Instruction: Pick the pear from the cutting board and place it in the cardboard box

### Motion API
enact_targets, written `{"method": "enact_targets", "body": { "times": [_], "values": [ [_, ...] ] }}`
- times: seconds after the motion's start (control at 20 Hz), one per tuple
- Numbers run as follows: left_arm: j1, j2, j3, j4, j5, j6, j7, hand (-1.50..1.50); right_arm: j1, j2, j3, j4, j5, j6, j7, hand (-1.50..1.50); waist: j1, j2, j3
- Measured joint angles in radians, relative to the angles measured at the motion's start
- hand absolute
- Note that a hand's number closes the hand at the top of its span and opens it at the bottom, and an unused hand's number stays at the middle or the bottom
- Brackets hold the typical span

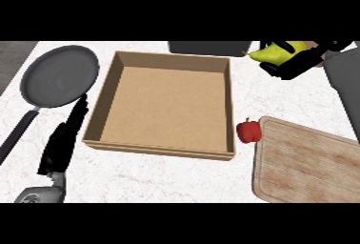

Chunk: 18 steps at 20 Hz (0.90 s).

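On white marble counter (175,181) | cardboard box (165,107) | cutting board (306,164) | frying pan (60,76)

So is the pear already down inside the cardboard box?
No, the pear is held in the right robot hand above the counter, beyond the cardboard box's far right corner, and the box holds nothing.

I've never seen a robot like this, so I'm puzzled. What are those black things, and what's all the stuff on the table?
You are looking down from the robot's head at a kitchen counter. The black things are its hands. The right hand, at the top right, has its fingers curled round a yellow-green pear, held in the air. The left hand rests open beside a cardboard box, which has nothing in it. Also there: a grey frying pan, a wooden cutting board, and a small red pepper touching the board's edge.
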Motion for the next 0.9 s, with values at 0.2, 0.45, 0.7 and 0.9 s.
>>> {"method": "enact_targets", "body": {
  "times": [0.2,0.45,0.7,0.9],
  "values": [
    [0.022,0.003,0.013,-0.008,0.004,0.000,-0.007,0.00,-0.103,0.061,-0.008,0.074,-0.036,0.021,0.002,1.50,-0.018,-0.006,-0.001],
    [0.040,-0.003,0.022,0.001,-0.002,0.009,-0.022,0.00,-0.215,0.157,0.000,0.143,-0.042,0.022,0.052,1.50,-0.034,-0.011,-0.001],
    [0.044,-0.001,0.029,-0.010,0.003,-0.001,-0.012,0.00,-0.281,0.265,0.024,0.157,-0.022,0.014,0.132,1.50,-0.046,-0.014,-0.002],
    [0.064,-0.013,0.022,-0.016,-0.008,0.006,-0.020,0.00,-0.324,0.342,0.044,0.205,0.011,-0.006,0.176,1.50,-0.045,-0.014,-0.002]
  ]
}}
